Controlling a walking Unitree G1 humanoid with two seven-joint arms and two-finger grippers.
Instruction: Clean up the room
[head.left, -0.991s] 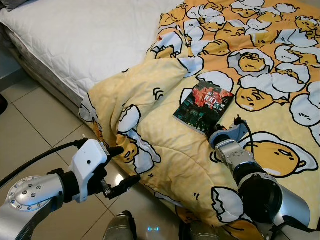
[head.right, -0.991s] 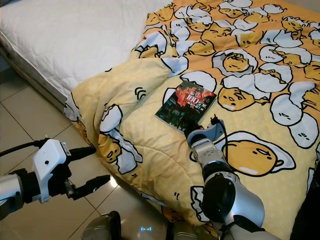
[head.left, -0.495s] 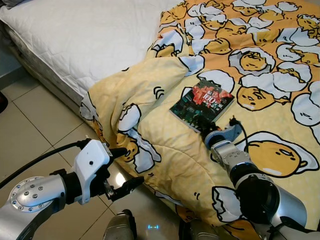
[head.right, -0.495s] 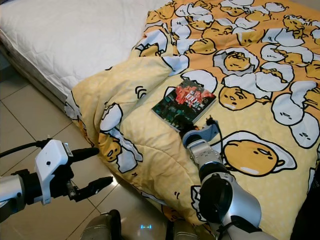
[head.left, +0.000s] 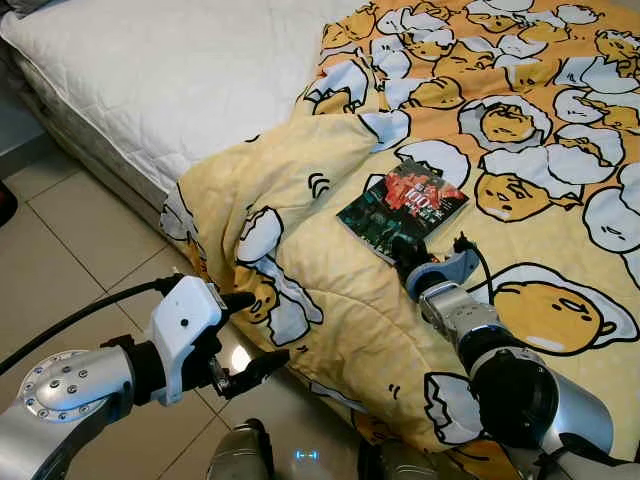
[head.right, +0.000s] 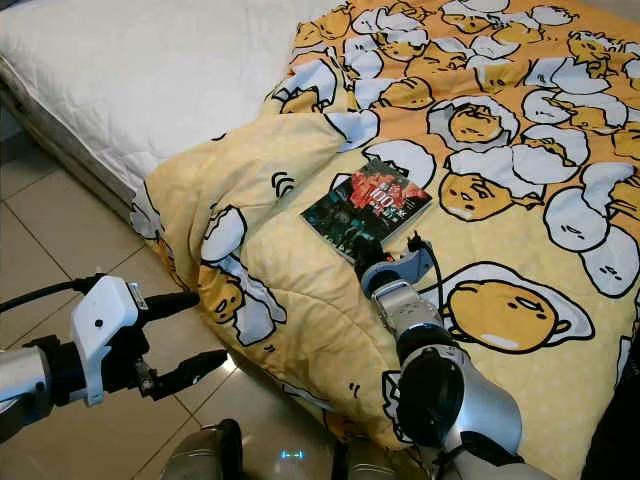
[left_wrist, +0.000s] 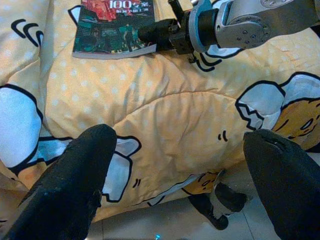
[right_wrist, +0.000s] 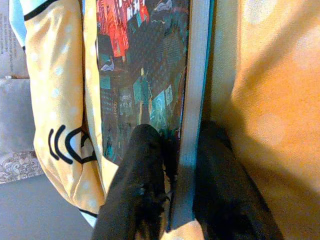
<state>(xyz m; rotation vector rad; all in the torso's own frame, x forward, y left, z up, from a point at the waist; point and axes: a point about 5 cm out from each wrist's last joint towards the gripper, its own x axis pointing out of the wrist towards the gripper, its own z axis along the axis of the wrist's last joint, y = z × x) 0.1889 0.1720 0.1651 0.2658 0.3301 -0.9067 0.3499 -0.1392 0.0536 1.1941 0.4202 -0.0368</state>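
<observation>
One paperback book (head.left: 402, 209) flat on egg-print duvet (head.left: 520, 120) | right gripper (right_wrist: 172, 192) clamped on its near edge | left gripper (head.left: 258, 335) spread apart, off bedside | risk: thin edge grip, book may slip or fan open when lifted.

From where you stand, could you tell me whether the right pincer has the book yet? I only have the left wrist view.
Observer: Yes. In the right wrist view, the right pincer clamps the book's near edge, with one finger on the cover and one underneath.
Operator: Thank you. Where is my left pincer?
Observer: The left pincer is open, over the floor tiles beside the blanket's overhanging fold.
</observation>
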